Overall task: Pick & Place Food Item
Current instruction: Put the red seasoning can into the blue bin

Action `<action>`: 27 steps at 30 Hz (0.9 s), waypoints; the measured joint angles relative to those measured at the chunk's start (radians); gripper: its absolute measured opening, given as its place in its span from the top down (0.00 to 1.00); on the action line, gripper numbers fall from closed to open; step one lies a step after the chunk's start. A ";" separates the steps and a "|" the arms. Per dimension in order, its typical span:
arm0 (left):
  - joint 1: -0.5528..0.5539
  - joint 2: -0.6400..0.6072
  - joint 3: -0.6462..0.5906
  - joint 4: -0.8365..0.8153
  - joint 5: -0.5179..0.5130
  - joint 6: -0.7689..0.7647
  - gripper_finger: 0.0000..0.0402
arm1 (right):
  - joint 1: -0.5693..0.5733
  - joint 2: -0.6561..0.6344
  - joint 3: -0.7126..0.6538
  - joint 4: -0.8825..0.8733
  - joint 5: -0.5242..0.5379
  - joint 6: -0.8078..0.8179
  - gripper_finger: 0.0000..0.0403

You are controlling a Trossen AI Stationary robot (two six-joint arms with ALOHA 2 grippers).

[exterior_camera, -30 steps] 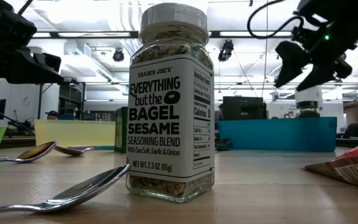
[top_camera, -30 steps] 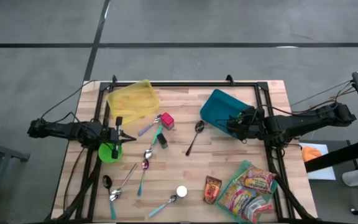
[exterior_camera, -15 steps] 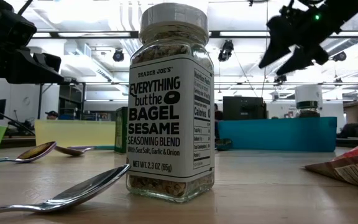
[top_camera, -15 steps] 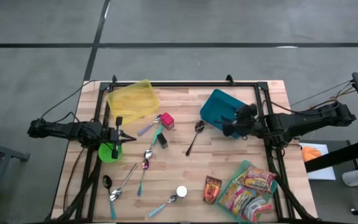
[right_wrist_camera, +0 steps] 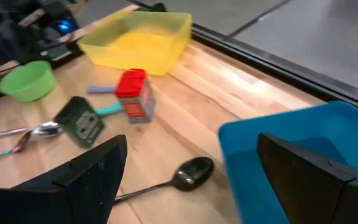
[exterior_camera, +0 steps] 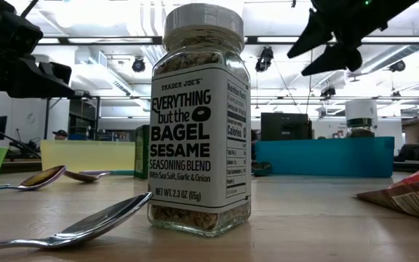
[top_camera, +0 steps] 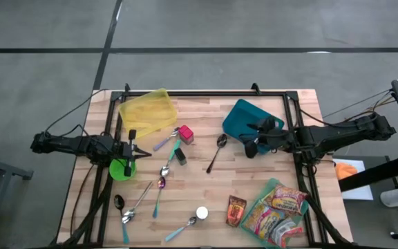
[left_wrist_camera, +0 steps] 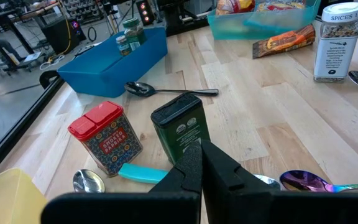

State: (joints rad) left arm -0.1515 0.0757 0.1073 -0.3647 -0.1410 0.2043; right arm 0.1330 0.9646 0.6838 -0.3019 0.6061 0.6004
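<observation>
Food items scattered over the wooden counter (top_camera: 254, 173): seasoning jar (exterior_camera: 200, 120) with white lid upright near the front edge, closest to the low camera; red tin (top_camera: 186, 133) and dark green tin (left_wrist_camera: 180, 128) side by side near the centre, the green one just beyond the closed left fingers in the left wrist view; flat snack packet (top_camera: 237, 210) beside a clear tub of packaged snacks (top_camera: 279, 211) at the front right corner. Blue bin (top_camera: 244, 122) at the back right, yellow bin (top_camera: 147, 112) at the back left, green bowl (top_camera: 121, 168) at the left edge. Several spoons on the boards, one dark spoon (top_camera: 216, 152) just left of the blue bin. Right hand (top_camera: 254, 138) above the counter at the blue bin's near edge, fingers spread wide apart, nothing between them. Left hand (top_camera: 134, 146) at the left side beside the green bowl, fingers pressed together, empty, pointing toward the tins.
</observation>
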 joint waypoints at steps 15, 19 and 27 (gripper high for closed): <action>0.000 0.000 0.000 0.000 0.000 0.000 1.00 | 0.000 0.060 -0.001 0.210 -0.198 -0.224 0.11; 0.000 0.000 0.000 0.000 0.000 0.000 1.00 | 0.000 0.140 -0.001 0.298 -0.277 -0.317 0.11; 0.000 0.000 0.000 0.000 0.000 0.000 1.00 | 0.000 0.289 0.089 0.347 -0.336 -0.328 0.11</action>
State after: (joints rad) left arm -0.1516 0.0757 0.1074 -0.3645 -0.1410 0.2043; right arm 0.1326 1.2536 0.7725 0.0452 0.2704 0.2719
